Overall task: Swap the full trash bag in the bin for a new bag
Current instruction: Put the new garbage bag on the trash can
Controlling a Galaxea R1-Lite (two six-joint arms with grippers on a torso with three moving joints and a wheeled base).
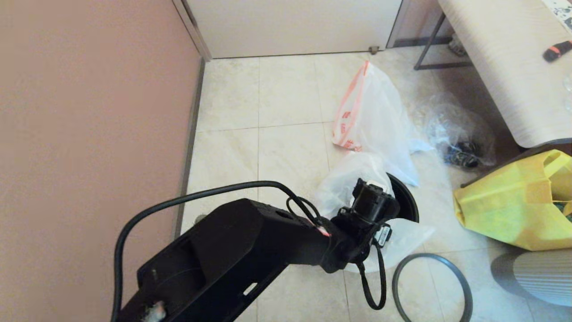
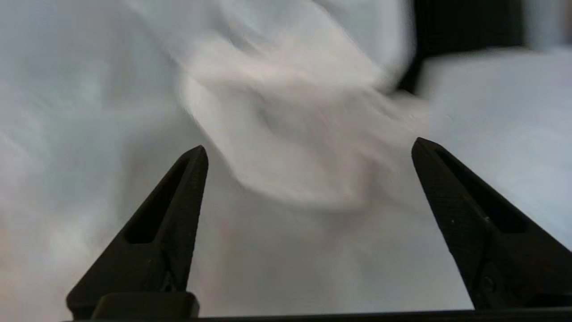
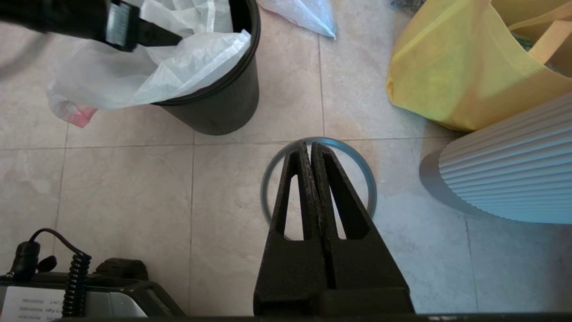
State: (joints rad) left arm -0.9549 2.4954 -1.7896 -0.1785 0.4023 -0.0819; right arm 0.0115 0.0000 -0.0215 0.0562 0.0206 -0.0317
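Left gripper (image 2: 308, 147) spread wide open, down over the mouth of the bin (image 3: 223, 103), fingers (image 2: 178, 210) astride crumpled white film with nothing pinched between them. New bag (image 3: 178, 67) stuffed partly into the bin, the rest spilling over the rim onto the floor tiles (image 1: 286, 147) on the wall side and toward the robot, a pink-red bit of its edge lying on the tiles. Behind the bin, toward the door, full trash bag (image 1: 375, 116) standing bulky on the floor, orange-red band running up its left side. Just right of that, clear bag (image 1: 460, 134) with dark items, near the table legs. In front of the bin, apart from it, grey rim ring (image 1: 431, 286) lying flat on the tiles. Right gripper (image 3: 309, 145) pressed shut and empty, hanging above that ring. At the right edge of the floor, yellow tote (image 1: 514, 205), with a ribbed white object (image 3: 514, 174) just beside it.
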